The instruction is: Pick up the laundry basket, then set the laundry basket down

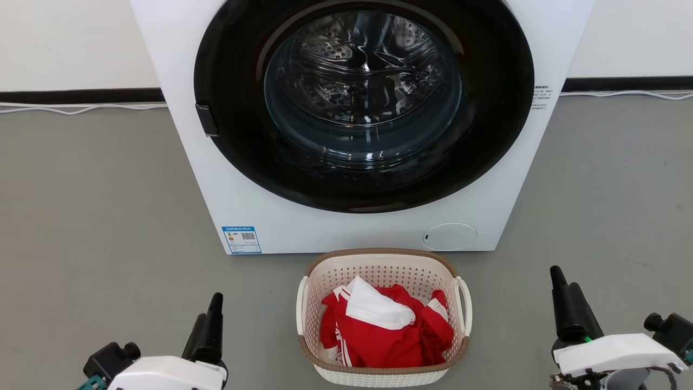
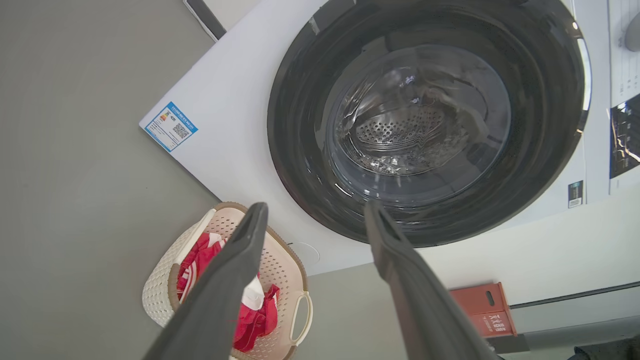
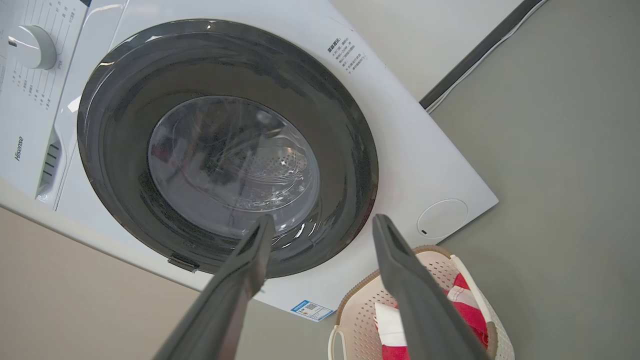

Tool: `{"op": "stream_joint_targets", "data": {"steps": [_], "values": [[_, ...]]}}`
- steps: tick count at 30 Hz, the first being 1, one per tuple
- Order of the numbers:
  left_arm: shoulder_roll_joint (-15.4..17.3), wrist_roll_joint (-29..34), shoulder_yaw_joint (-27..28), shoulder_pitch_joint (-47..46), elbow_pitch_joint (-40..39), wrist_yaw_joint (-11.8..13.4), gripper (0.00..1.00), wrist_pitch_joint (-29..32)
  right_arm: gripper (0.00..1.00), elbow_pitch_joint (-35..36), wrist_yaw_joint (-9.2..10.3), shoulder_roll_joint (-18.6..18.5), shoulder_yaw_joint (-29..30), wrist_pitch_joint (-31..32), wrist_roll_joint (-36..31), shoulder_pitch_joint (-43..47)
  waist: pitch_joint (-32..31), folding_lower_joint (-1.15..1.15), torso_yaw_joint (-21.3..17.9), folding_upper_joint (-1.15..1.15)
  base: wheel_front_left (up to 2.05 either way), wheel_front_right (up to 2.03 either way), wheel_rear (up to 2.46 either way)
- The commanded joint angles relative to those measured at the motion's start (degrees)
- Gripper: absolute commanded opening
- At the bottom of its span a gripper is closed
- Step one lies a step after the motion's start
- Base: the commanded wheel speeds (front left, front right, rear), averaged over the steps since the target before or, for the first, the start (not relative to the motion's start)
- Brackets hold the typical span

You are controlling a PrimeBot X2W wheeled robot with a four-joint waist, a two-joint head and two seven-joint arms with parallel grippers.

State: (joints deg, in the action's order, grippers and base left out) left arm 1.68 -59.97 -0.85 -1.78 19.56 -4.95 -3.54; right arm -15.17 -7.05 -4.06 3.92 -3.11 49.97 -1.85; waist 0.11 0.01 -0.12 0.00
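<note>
Approach step, pickup not begun. Basket point(image 1: 379, 377) stands on the floor point(image 1: 97, 216) just before the washer point(image 1: 270, 216), clothes point(image 1: 379, 338) inside. Left pincer point(image 2: 315, 207) and right pincer point(image 3: 322, 220) flank it, apart, both wide open and empty. Next move probably calls for closing on the side handles point(image 1: 464, 306).

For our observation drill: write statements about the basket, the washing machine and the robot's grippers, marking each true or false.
1. The laundry basket stands on the floor before the washing machine. True.
2. The basket is empty. False: red and white clothes lie in it.
3. The left gripper and the right gripper are both open. True.
4. The left gripper grips the basket. False: it holds nothing and is apart from the basket.
</note>
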Motion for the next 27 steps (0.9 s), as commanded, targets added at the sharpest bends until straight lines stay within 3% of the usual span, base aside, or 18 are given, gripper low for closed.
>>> {"op": "stream_joint_targets", "data": {"steps": [1, 27], "values": [[0.5, 1.9, 0.4, -2.6, -1.4, 0.5, 1.0, -0.6, 1.0, 1.6, -0.22, -0.9, -0.8, -1.1, -2.4, -2.4, 0.0, -0.01, 0.0, 0.0, 0.0, 0.0, 0.0], [0.8, 19.7, -1.3, -2.6, -0.7, 2.4, 1.0, -4.8, 1.0, 1.3, -0.31, -2.4, -2.6, -5.3, -20.1, -2.8, -0.2, 0.0, 0.2, 0.0, 0.0, 0.0, 0.0]]}}
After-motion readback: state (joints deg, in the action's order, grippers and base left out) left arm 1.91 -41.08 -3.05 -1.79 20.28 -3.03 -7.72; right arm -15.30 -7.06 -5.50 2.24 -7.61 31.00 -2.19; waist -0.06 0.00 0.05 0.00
